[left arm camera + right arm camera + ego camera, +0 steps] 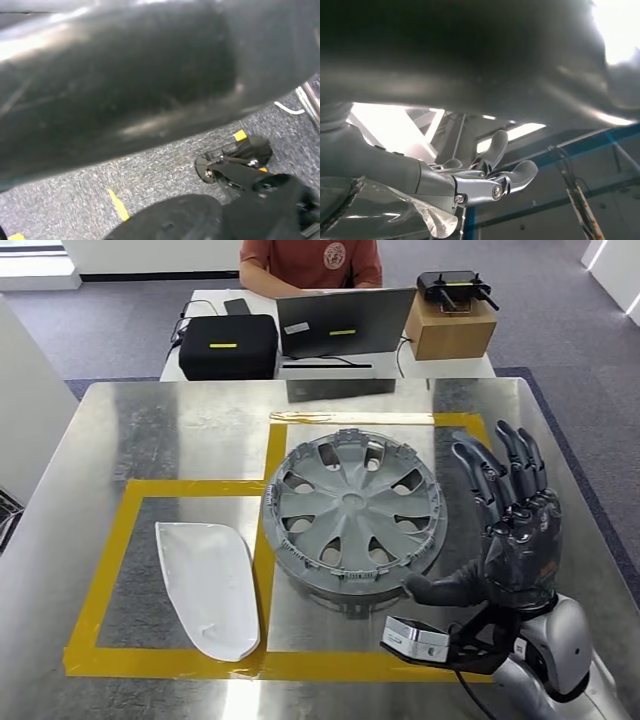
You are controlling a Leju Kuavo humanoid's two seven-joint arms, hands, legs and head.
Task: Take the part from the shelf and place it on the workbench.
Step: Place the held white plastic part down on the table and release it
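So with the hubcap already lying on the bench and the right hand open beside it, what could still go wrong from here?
1. The right hand is open with its thumb reaching toward the hubcap rim; pulling back carelessly could nudge the part.
2. The hubcap overlaps the yellow tape dividing the marked areas, so placement may count as off-target.
3. The white part lies close beside it; a shove could knock them together.

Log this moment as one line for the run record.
part: hubcap flat on workbench, inside yellow tape | right hand beside hubcap, fingers spread, holding nothing | white cover left of hubcap
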